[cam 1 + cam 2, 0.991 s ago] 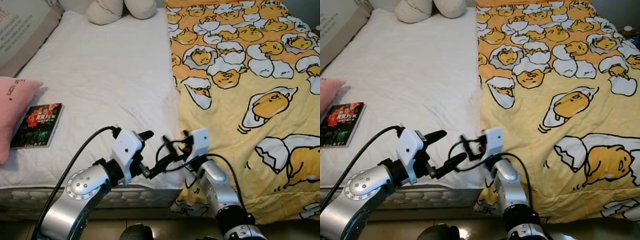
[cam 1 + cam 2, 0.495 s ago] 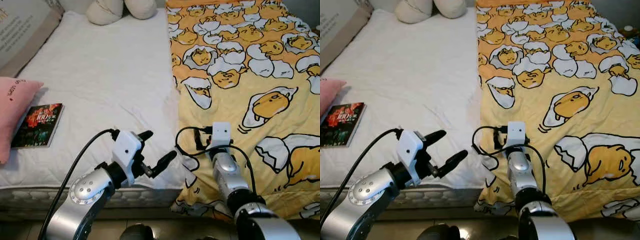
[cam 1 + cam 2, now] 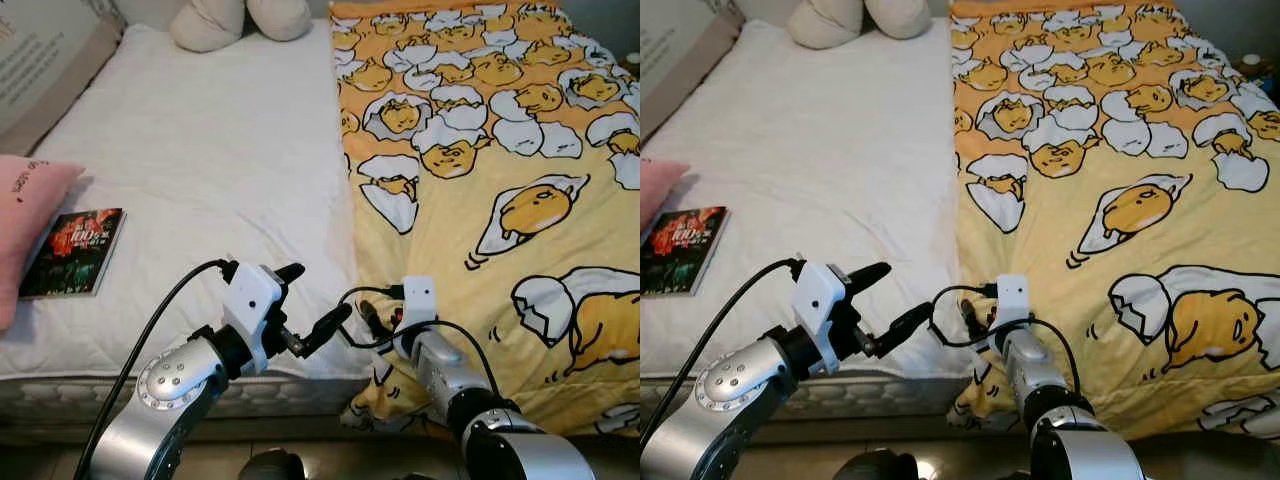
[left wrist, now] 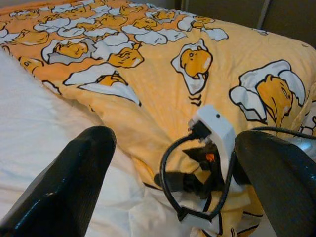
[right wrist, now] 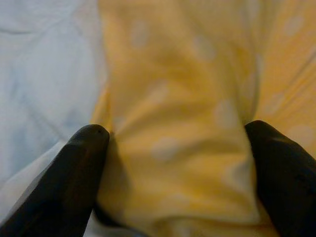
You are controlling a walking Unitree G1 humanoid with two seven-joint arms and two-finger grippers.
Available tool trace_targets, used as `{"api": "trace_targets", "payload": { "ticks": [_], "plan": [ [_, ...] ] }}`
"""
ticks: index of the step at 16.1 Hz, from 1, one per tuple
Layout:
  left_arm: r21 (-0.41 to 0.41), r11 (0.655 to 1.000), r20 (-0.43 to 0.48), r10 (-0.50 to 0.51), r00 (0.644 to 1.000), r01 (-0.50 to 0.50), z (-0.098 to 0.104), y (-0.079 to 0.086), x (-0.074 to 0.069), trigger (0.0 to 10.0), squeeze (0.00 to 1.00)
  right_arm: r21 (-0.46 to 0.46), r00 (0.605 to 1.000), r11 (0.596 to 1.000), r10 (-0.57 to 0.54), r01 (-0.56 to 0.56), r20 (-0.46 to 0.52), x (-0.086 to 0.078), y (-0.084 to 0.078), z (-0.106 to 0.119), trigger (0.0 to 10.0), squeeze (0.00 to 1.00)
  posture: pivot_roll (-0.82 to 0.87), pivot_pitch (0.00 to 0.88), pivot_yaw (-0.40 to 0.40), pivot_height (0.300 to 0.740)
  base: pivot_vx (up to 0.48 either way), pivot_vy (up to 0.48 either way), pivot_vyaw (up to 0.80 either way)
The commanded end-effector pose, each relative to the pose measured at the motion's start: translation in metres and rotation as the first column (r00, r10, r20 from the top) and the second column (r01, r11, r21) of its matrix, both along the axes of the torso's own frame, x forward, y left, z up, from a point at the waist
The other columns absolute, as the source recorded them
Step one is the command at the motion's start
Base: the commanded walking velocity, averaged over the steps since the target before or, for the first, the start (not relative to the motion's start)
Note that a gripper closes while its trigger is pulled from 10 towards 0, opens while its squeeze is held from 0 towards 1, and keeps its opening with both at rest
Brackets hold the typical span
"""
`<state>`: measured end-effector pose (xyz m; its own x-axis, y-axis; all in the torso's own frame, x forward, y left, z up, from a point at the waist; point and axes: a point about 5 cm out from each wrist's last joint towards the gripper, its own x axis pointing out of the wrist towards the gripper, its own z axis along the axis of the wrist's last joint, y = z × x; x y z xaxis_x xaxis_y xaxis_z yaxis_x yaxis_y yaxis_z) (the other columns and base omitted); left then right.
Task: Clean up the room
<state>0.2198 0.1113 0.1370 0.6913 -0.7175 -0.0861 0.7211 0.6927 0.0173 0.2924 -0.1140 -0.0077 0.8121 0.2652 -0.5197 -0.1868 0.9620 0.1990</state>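
A yellow blanket (image 3: 500, 160) printed with egg cartoons covers the right half of the bed, and its left edge lies on the white sheet (image 3: 200, 160). My right gripper (image 3: 377, 318) is down at the blanket's near left edge. In the right wrist view its fingers (image 5: 84, 163) stand open on either side of a raised fold of the blanket (image 5: 177, 148). My left gripper (image 3: 320, 290) hovers open and empty over the near edge of the sheet, just left of the right gripper. A book (image 3: 75, 250) lies on the sheet at the left.
A pink pillow (image 3: 25, 225) lies at the left edge beside the book. Cream cushions (image 3: 240, 18) sit at the head of the bed. A pillow with print (image 3: 45, 60) leans at the far left. The mattress edge (image 3: 60, 385) runs along the front.
My right gripper swung away from the left gripper to the blanket's near left edge, then dropped lower onto it. The left gripper has hardly moved.
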Motion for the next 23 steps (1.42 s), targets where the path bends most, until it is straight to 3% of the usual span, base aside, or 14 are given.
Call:
{"api": "trace_targets", "payload": {
  "ticks": [1, 2, 4, 5, 6, 8, 11, 14, 15, 16, 17, 19, 23],
  "plan": [
    [0.015, 1.000, 0.001, 0.008, 1.000, -0.008, 0.001, 0.002, 0.002, 10.0, 0.00, 0.083, 0.986, 0.993, 0.090, -0.079, -0.142, -0.029, 0.026, -0.024, 10.0, 0.00, 0.18, 0.080, 0.089, 0.740, 0.000, 0.000, 0.00],
    [0.015, 1.000, 0.000, 0.009, 1.000, -0.009, 0.001, 0.002, 0.002, 10.0, 0.00, 0.096, 0.985, 0.991, 0.104, -0.091, -0.140, -0.031, 0.029, -0.024, 10.0, 0.00, 0.18, 0.080, 0.088, 0.740, 0.000, 0.000, 0.00],
    [0.016, 1.000, -0.006, 0.009, 1.000, -0.009, 0.000, 0.003, 0.001, 10.0, 0.00, 0.190, 0.972, 0.965, 0.207, -0.183, -0.113, -0.041, 0.050, -0.024, 10.0, 0.00, 0.17, 0.080, 0.086, 0.740, 0.000, 0.000, 0.00],
    [0.016, 1.000, -0.009, 0.007, 1.000, -0.007, -0.001, 0.003, 0.000, 10.0, 0.00, 0.236, 0.955, 0.938, 0.281, -0.252, -0.098, -0.047, 0.062, -0.024, 10.0, 0.00, 0.17, 0.080, 0.087, 0.740, 0.000, 0.000, 0.00],
    [0.018, 1.000, -0.011, 0.004, 1.000, -0.004, -0.001, 0.003, 0.000, 10.0, 0.00, 0.297, 0.912, 0.882, 0.403, -0.366, -0.073, -0.059, 0.079, -0.024, 10.0, 0.00, 0.16, 0.078, 0.086, 0.740, 0.000, 0.000, 0.00],
    [0.019, 1.000, -0.011, 0.003, 1.000, -0.003, -0.001, 0.003, 0.002, 10.0, 0.00, 0.255, 0.870, 0.846, 0.492, -0.469, -0.033, -0.063, 0.082, -0.022, 10.0, 0.00, 0.16, 0.074, 0.086, 0.740, 0.000, 0.000, 0.00],
    [0.019, 1.000, -0.005, -0.001, 1.000, 0.001, 0.000, 0.003, 0.004, 10.0, 0.00, 0.235, 0.845, 0.814, 0.529, -0.532, 0.079, -0.046, 0.076, -0.003, 10.0, 0.00, 0.15, 0.064, 0.085, 0.740, 0.000, 0.000, 0.00],
    [0.020, 1.000, 0.000, -0.001, 1.000, 0.001, 0.001, 0.002, 0.005, 10.0, 0.00, 0.028, 0.884, 0.905, 0.409, -0.425, 0.227, -0.021, 0.058, 0.017, 10.0, 0.00, 0.15, 0.062, 0.082, 0.740, 0.000, 0.000, 0.00],
    [0.021, 1.000, 0.000, 0.002, 1.000, -0.002, 0.000, 0.002, 0.005, 10.0, 0.00, -0.019, 0.904, 0.944, 0.322, -0.330, 0.281, -0.014, 0.049, 0.024, 10.0, 0.00, 0.15, 0.062, 0.078, 0.740, 0.000, 0.000, 0.00],
    [0.022, 1.000, 0.001, 0.003, 1.000, -0.003, 0.000, 0.003, 0.005, 10.0, 0.00, -0.021, 0.911, 0.955, 0.288, -0.295, 0.296, -0.013, 0.045, 0.026, 10.0, 0.00, 0.15, 0.062, 0.077, 0.740, 0.000, 0.000, 0.00],
    [0.019, 1.000, 0.002, 0.012, 1.000, -0.012, 0.000, 0.003, 0.005, 10.0, 0.00, -0.032, 0.928, 0.982, 0.188, -0.188, 0.322, -0.013, 0.033, 0.027, 10.0, 0.00, 0.15, 0.063, 0.077, 0.740, 0.000, 0.000, 0.00],
    [0.015, 0.999, 0.005, 0.039, 0.999, -0.039, -0.001, 0.005, 0.005, 10.0, 0.00, -0.059, 0.934, 0.994, 0.102, -0.087, 0.344, -0.019, 0.018, 0.023, 10.0, 0.00, 0.14, 0.066, 0.078, 0.740, 0.000, 0.000, 0.00],
    [0.017, 0.998, -0.001, 0.055, 0.999, -0.055, -0.004, 0.007, 0.000, 10.0, 0.00, -0.174, 0.938, 0.984, 0.032, 0.031, 0.346, -0.055, -0.012, 0.002, 10.0, 0.00, 0.14, 0.079, 0.086, 0.740, 0.000, 0.000, 0.00]
  ]
}}
